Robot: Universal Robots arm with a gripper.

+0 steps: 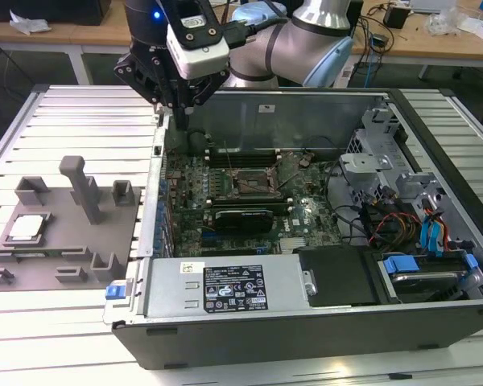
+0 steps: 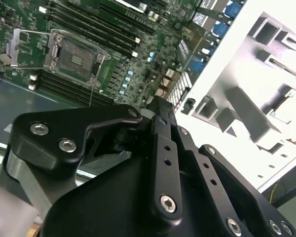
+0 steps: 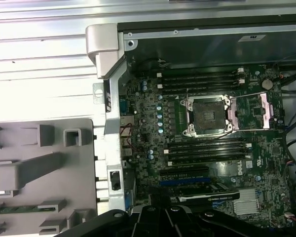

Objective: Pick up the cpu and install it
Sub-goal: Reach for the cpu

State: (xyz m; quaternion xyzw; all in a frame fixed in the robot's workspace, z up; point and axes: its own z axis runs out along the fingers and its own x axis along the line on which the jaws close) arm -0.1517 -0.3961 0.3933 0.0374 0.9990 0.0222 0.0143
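The cpu (image 1: 26, 227), a small pale square chip, lies in a holder on the grey fixture (image 1: 64, 245) at the exterior view's left, outside the computer case. My gripper (image 1: 180, 119) hangs above the case's far left corner, well apart from the cpu, shut with nothing in it. The dark gripper body (image 2: 158, 106) shows in both wrist views (image 3: 163, 217). The motherboard's cpu socket (image 1: 258, 183) (image 2: 74, 57) (image 3: 209, 116) stands empty, its metal frame (image 3: 256, 111) swung open beside it.
The open computer case (image 1: 306, 310) fills the table's middle, with a graphics card (image 1: 241, 217) on the motherboard, and drive bays and cables (image 1: 410, 225) at the exterior view's right. A tall grey post (image 1: 82, 189) and blocks (image 1: 122, 194) rise from the fixture. Ribbed metal tabletop (image 1: 80, 121) surrounds everything.
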